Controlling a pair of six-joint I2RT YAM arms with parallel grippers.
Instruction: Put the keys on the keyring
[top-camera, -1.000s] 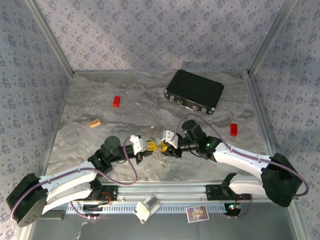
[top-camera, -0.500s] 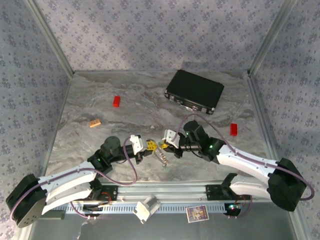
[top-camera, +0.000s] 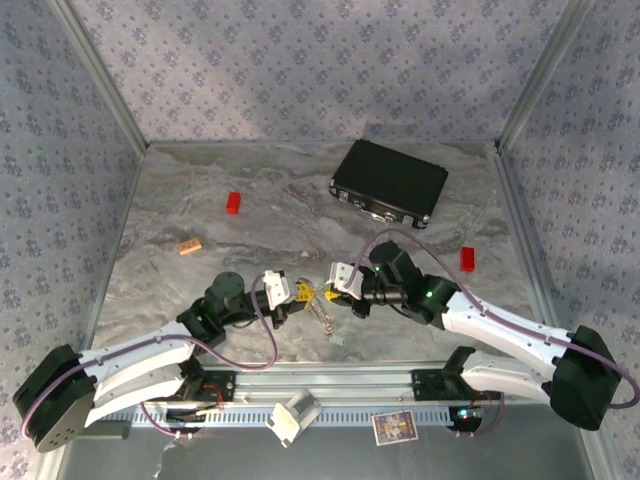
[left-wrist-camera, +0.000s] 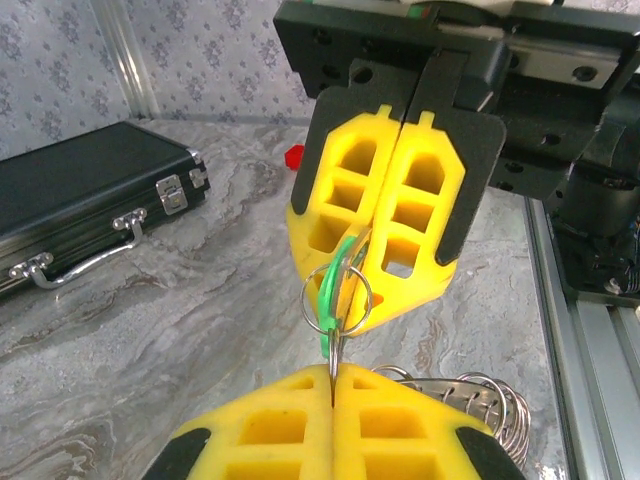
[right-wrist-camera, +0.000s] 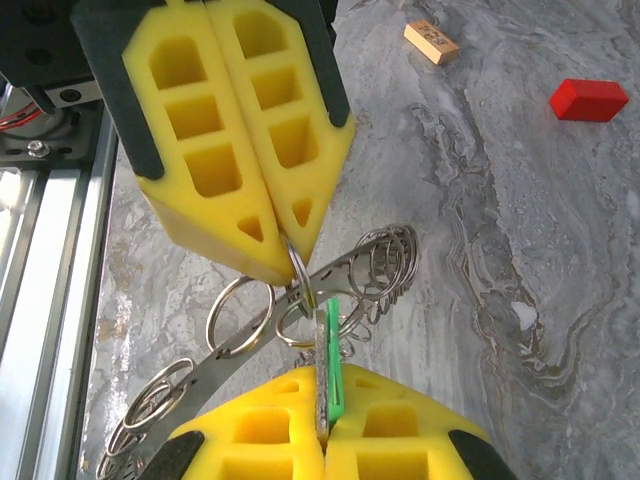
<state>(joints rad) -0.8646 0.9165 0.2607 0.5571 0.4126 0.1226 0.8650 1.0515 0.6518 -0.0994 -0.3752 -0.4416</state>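
From above, the left claw and right claw meet tip to tip low over the worktop, with the keyring hanging between them. Left wrist: the left claw is pinched on a keyring loop. Right wrist: the right claw is clamped on a green-headed key.

Keyring partly beyond lower-left frame edge

Upper right of centre in the top view: black rectangular case, flat on the grey marbled counter, with silvery latches on its near edge. Left of it, well apart: small red block. Lower left of that: orange-tan block. At mid right, near the counter's edge: second red block.
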